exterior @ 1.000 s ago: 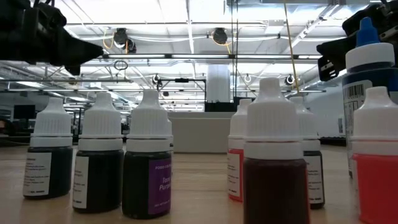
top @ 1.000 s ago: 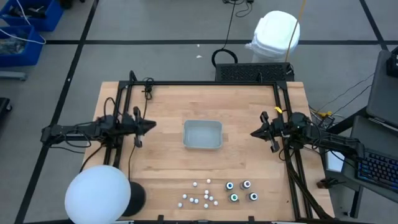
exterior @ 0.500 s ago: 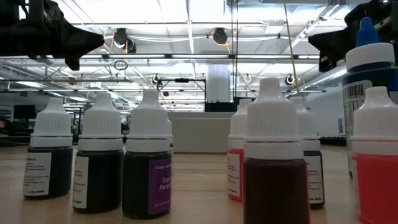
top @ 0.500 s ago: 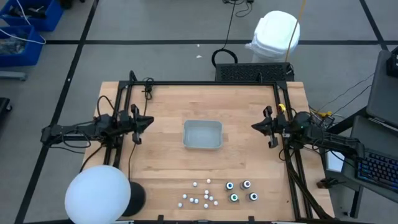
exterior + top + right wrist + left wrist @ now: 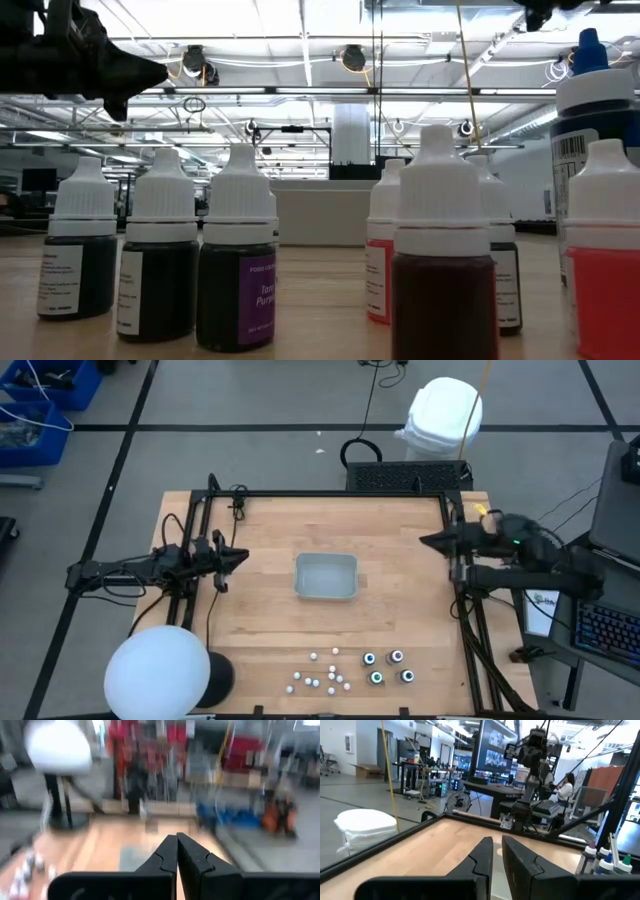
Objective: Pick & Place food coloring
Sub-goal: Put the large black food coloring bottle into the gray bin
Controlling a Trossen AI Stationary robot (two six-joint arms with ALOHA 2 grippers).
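Right gripper (image 5: 428, 541) sits in the right-centre of the high view, above the table's right edge, fingers pressed together with nothing between them; in the right wrist view the two dark fingers (image 5: 167, 851) meet at the tips. Left gripper (image 5: 240, 556) sits at left-centre of the high view, above the wooden table (image 5: 270, 620), pointing toward the middle; its fingers (image 5: 482, 857) stand a narrow slit apart and pinch nothing. Between the two grippers, at the centre of the frame, lies a pale rectangular tray (image 5: 326, 576), apart from both. Part of the food coloring (image 5: 388, 667), four larger dark-ringed bottles in a tight cluster, stands in the lower right of the high view near the table's front edge, well apart from both grippers: below and left of the right gripper, far to the lower right of the left one. Just left of that cluster lie the rest of it, small white-capped bottles (image 5: 322, 672), scattered loosely. In the low view, bottles (image 5: 238, 265) fill the foreground in a row, upright on the wood
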